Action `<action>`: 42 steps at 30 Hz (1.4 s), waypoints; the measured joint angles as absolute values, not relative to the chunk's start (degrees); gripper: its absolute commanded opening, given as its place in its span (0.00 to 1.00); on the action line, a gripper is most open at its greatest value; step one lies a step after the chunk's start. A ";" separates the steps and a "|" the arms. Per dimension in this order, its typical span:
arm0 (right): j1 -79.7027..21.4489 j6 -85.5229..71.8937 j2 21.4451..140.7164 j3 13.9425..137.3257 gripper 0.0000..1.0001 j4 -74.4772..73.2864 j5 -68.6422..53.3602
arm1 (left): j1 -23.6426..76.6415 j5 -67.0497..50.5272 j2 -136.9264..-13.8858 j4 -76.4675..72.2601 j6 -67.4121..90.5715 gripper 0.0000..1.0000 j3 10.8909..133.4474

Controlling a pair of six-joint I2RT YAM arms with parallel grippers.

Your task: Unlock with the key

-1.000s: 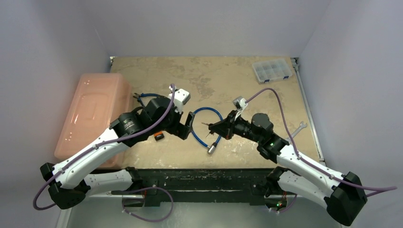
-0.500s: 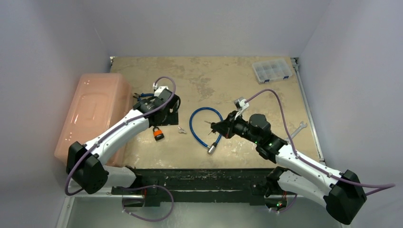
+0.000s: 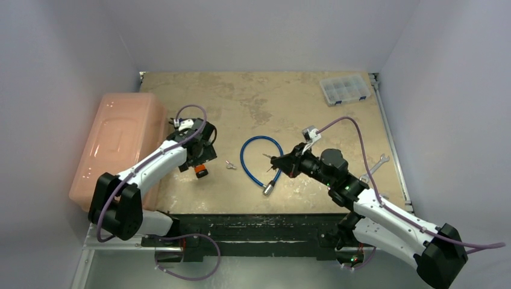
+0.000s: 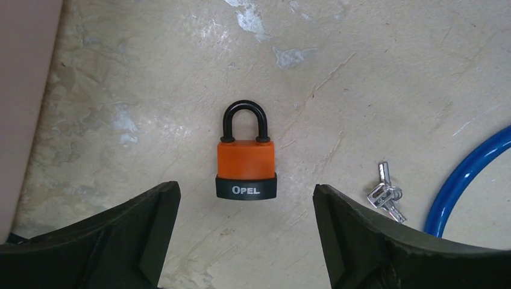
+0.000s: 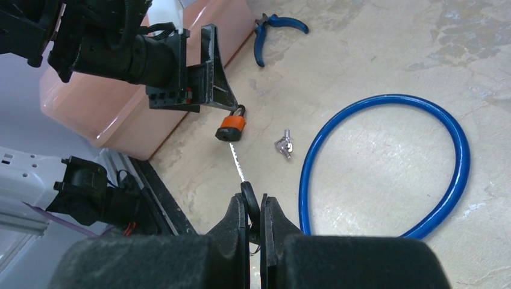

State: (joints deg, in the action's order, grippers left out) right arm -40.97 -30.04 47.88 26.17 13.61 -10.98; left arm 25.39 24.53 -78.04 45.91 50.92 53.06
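An orange padlock with a black shackle lies flat on the table, also seen in the top view and the right wrist view. My left gripper hovers over it, open, its jaws wide on either side of the lock's black base and touching nothing. My right gripper is shut on the black head of a key. The silver blade points at the padlock from a short distance. In the top view the right gripper sits over the blue cable.
A blue cable loop lies mid-table, with a small bunch of spare keys between it and the padlock. A pink plastic box stands at the left, blue pliers beside it. Far right are a parts organiser and a wrench.
My left arm has swung away from the cable, down and left, and now sits over the padlock with its jaws slightly narrower. The right arm has barely shifted, still holding the key.
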 measured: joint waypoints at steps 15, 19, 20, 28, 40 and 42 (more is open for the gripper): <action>-40.97 -30.02 46.09 24.84 0.00 12.29 -10.98 | 22.81 21.71 -83.42 36.12 53.39 0.78 46.00; -40.97 -30.02 46.00 24.84 0.00 11.49 -10.98 | 22.15 20.99 -84.79 33.82 53.28 0.71 44.91; -40.97 -30.02 46.00 24.84 0.00 11.31 -10.98 | 22.06 20.93 -84.90 33.32 53.17 0.70 44.60; -40.97 -30.02 46.19 24.84 0.00 11.03 -10.92 | 21.74 20.38 -84.95 31.79 52.38 0.55 44.12; -40.97 -30.04 47.24 24.84 0.00 10.63 -9.91 | 21.19 18.83 -83.79 28.67 48.88 0.00 42.48; -40.97 -30.09 47.24 24.84 0.00 10.44 -9.74 | 21.12 18.57 -83.42 28.29 48.62 0.00 42.13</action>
